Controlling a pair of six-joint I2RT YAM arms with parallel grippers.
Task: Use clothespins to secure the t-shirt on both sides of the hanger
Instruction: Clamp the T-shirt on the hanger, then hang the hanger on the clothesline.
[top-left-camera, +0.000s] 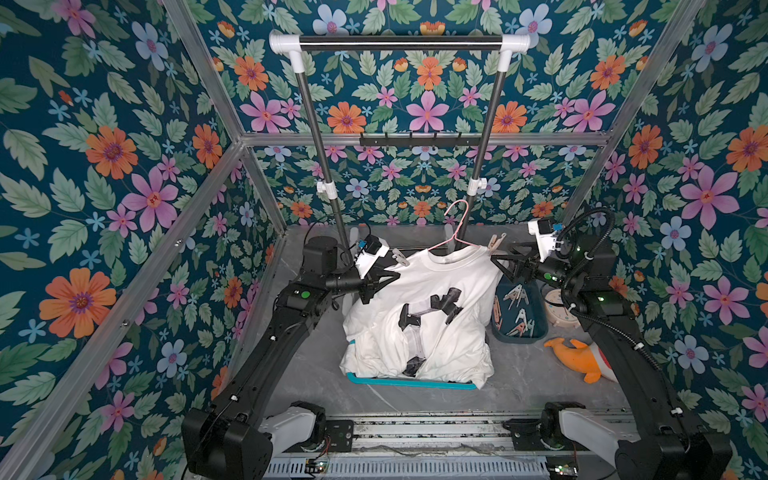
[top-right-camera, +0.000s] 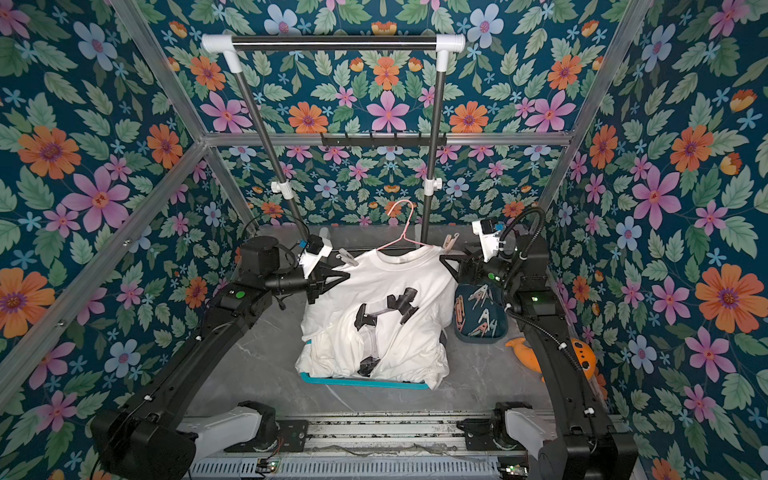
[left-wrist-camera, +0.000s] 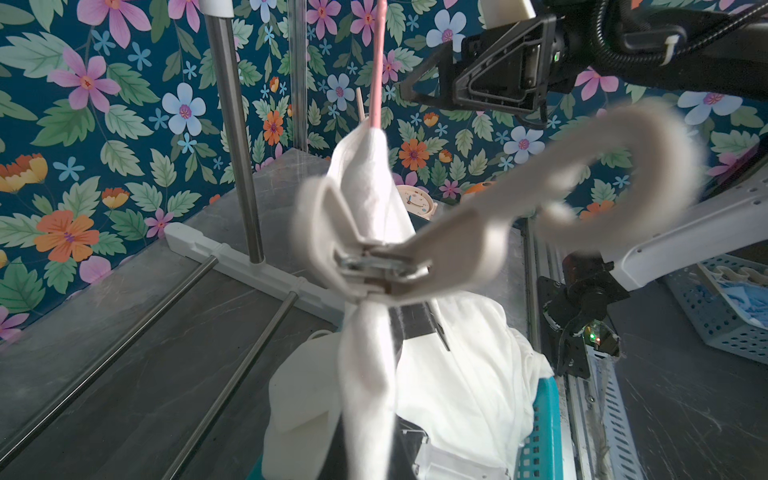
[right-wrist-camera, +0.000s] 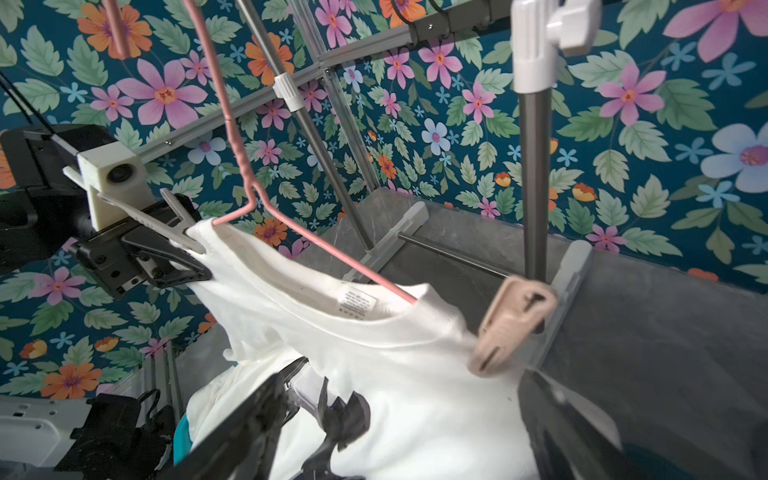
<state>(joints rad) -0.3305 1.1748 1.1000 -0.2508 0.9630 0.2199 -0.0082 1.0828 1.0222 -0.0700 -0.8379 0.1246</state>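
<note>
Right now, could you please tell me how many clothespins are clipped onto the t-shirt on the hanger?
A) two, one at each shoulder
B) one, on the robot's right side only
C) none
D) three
A: in a top view a grey clothespin grips the t-shirt at the shoulder on the robot's left side, and a beige clothespin grips the opposite shoulder.

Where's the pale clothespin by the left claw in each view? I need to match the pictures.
Top view: pale clothespin on the t-shirt shoulder, beside the left claw.
Top view: same shoulder, same spot.
Left wrist: close, large and blurred, clipped on the shoulder fold.
Right wrist: far shoulder, beside the left claw.
Shared landmark: the pink hanger, in all four.
</note>
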